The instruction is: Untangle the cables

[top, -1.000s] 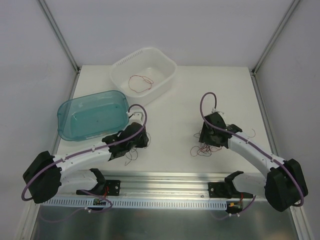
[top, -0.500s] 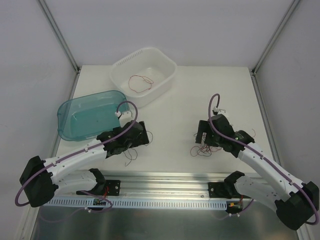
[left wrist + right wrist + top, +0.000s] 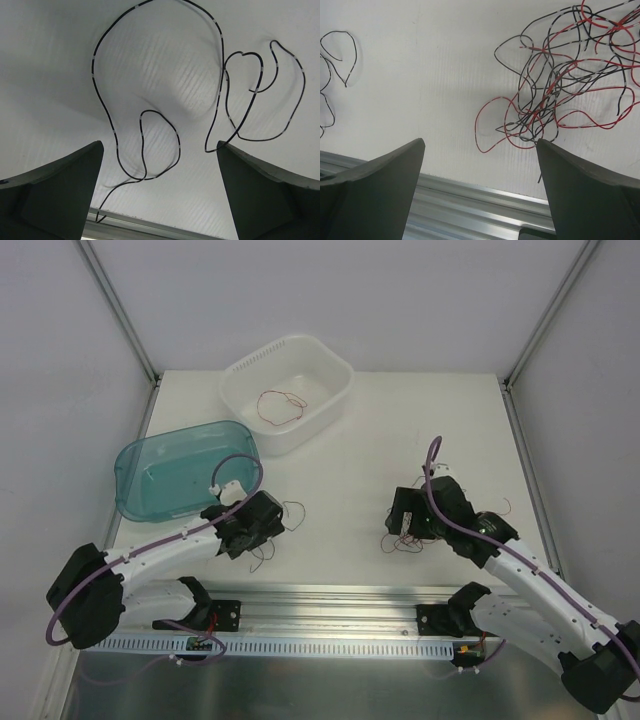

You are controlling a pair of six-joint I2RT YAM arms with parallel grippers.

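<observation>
Cables lie in a red-and-black clump beneath the right gripper, a lone black strand beneath the left gripper; both gape wide, gripping nothing.

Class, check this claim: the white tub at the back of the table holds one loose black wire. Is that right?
No. The loose wire in the white tub is red, not black, as the top external view shows. The rest of the statement holds.
</observation>
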